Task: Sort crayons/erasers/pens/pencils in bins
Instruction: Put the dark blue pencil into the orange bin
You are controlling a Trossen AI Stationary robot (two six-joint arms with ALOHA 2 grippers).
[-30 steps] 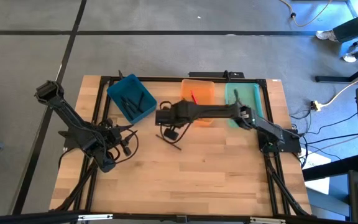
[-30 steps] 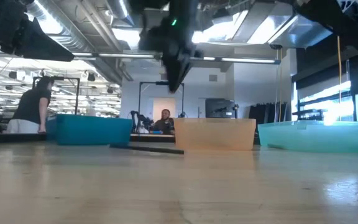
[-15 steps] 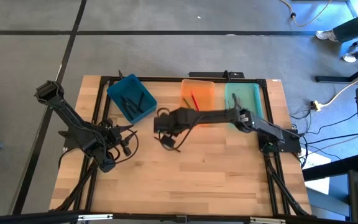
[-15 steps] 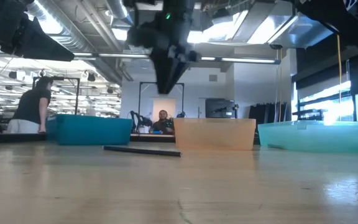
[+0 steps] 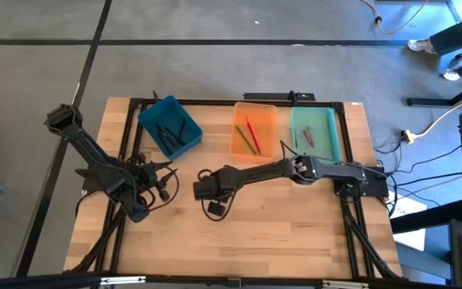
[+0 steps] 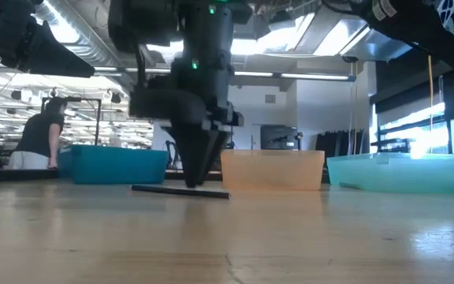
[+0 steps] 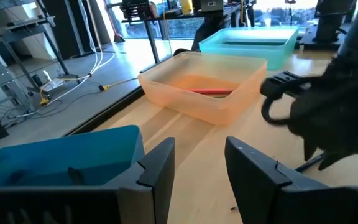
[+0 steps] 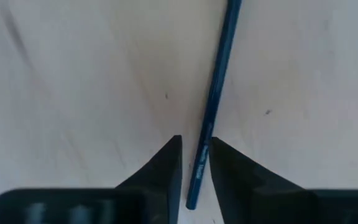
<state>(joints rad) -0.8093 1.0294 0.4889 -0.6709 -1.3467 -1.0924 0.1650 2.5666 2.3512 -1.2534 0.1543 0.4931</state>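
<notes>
Your right gripper (image 6: 189, 180) was down at the desk (image 5: 279, 233) surface, near the middle of the wooden top and a little toward the left side, with the arm reaching across from the right edge. Its fingers (image 8: 160, 171) were parted by a narrow gap and straddled a dark blue pencil (image 8: 213, 99) lying flat on the wood; the pencil ran between the tips, and you could not tell whether the pads were touching it. From table height the pencil (image 6: 181, 190) still lay on the desk under the fingertips.

Along the far edge stood the three bins. The teal-blue bin (image 5: 169, 125), toward the far left corner and turned at an angle, held several dark sticks. The orange bin (image 5: 253, 133) in the middle held a red stick and a darker one. The mint green bin (image 5: 314, 135), nearest the right edge, held a few sticks too.

Your left gripper (image 7: 197, 171) hung near the left edge, its fingers apart and holding nothing.
</notes>
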